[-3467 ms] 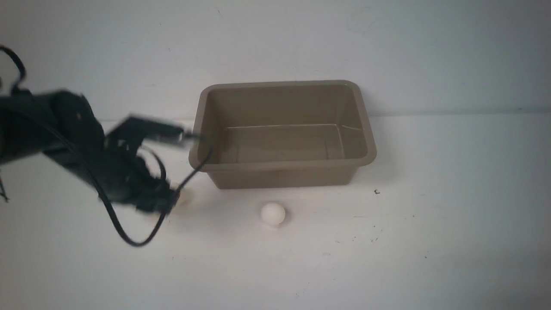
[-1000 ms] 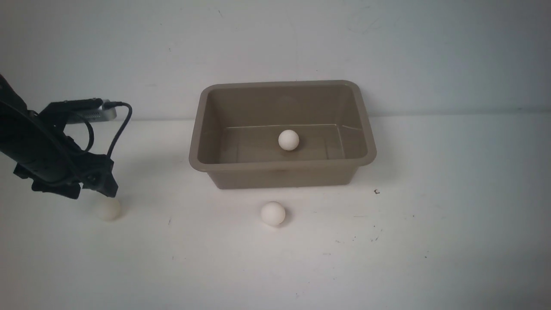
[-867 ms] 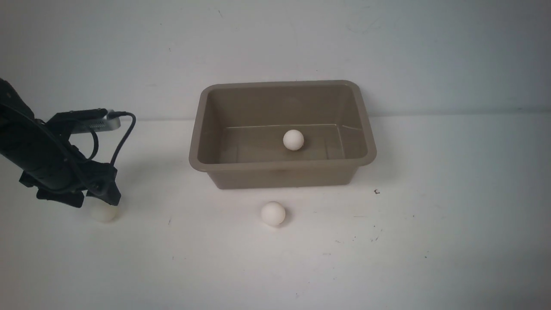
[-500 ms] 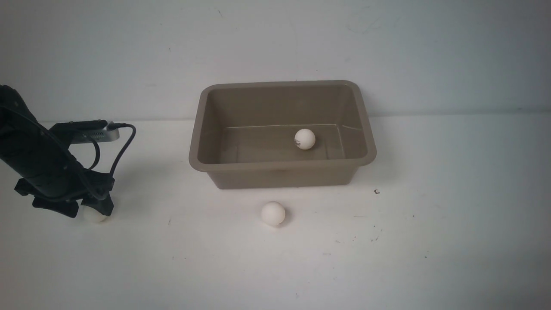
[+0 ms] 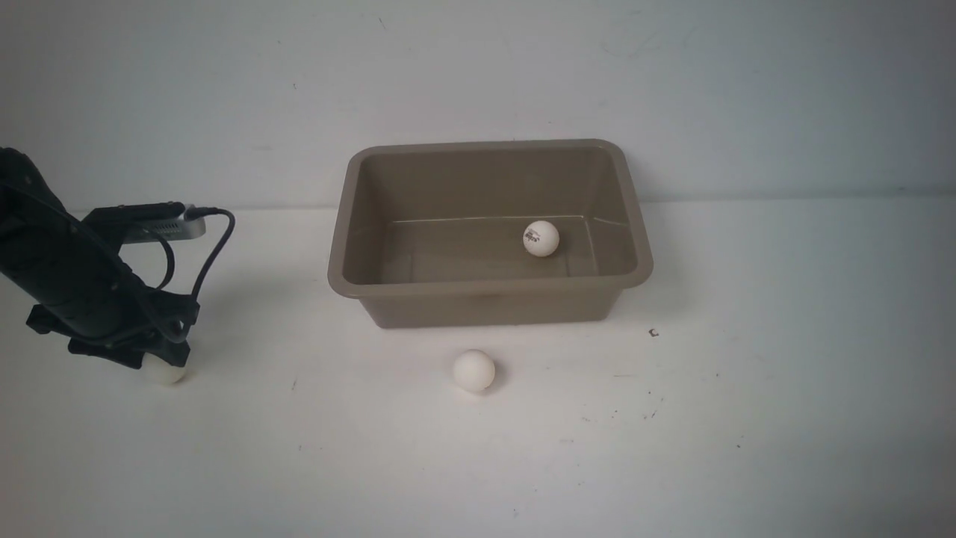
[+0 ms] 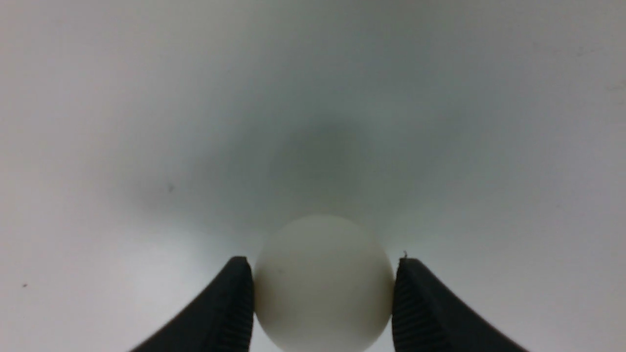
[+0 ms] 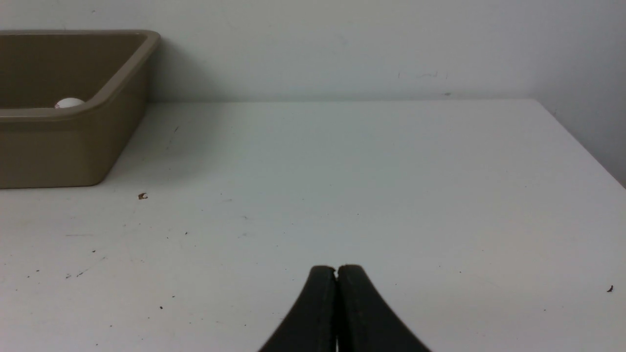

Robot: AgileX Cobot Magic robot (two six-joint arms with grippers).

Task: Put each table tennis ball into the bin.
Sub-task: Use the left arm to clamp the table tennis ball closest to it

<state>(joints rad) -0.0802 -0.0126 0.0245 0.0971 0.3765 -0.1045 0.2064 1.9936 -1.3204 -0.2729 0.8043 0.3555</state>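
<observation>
Our left gripper (image 6: pixel 323 260) pinches a plain table tennis ball (image 6: pixel 323 293) on the white table (image 5: pixel 747 388) well left of the bin (image 5: pixel 489 288), a marked ball (image 5: pixel 541 238) lies inside the bin, a third ball (image 5: pixel 473 370) sits just before it, and our right gripper (image 7: pixel 336 269) is closed, empty.

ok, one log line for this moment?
left gripper: shut on left ball | right gripper: shut, empty | bin: holds marked ball | front ball: on table

My front camera looks forward and down over the worktop (image 5: pixel 747 418). My left wrist camera sits close on one ball (image 6: pixel 323 288); my right one looks low across, sharing the bin (image 7: pixel 58 146) with the front view.
</observation>
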